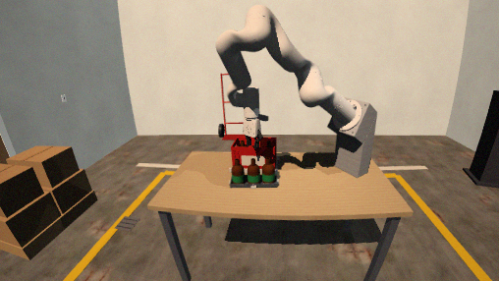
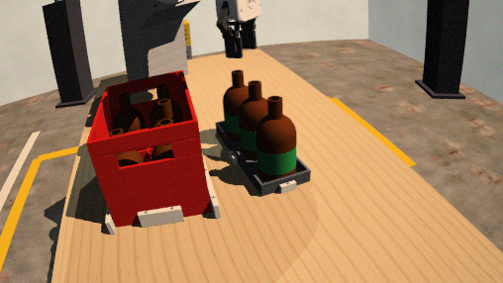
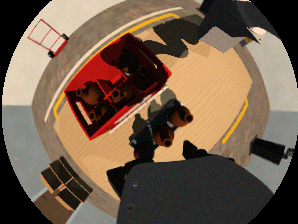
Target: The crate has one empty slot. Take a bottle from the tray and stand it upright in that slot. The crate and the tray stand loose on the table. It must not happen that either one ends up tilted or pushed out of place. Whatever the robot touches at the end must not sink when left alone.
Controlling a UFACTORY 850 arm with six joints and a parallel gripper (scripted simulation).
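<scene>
A red crate [image 1: 241,153] [image 2: 149,183] [image 3: 123,115] stands on the table and holds several brown bottles; I cannot make out which slot is empty. Beside it a dark tray [image 1: 253,185] [image 2: 292,175] carries three upright brown bottles with green labels [image 2: 276,141] [image 2: 250,119] [image 2: 234,99]; they also show in the top view [image 1: 252,172] and in the wrist view [image 3: 169,123]. My gripper [image 1: 256,142] [image 2: 239,47] is partly open and empty. It hangs well above the far end of the bottle row. In the wrist view its dark body fills the lower part.
The arm's grey pedestal [image 1: 356,147] [image 2: 153,45] stands on the table behind the crate. White blocks [image 2: 159,216] sit at the crate's foot. Black pillars [image 2: 66,49] [image 2: 443,45], a red hand truck [image 1: 226,105] and cardboard boxes [image 1: 39,192] stand on the floor.
</scene>
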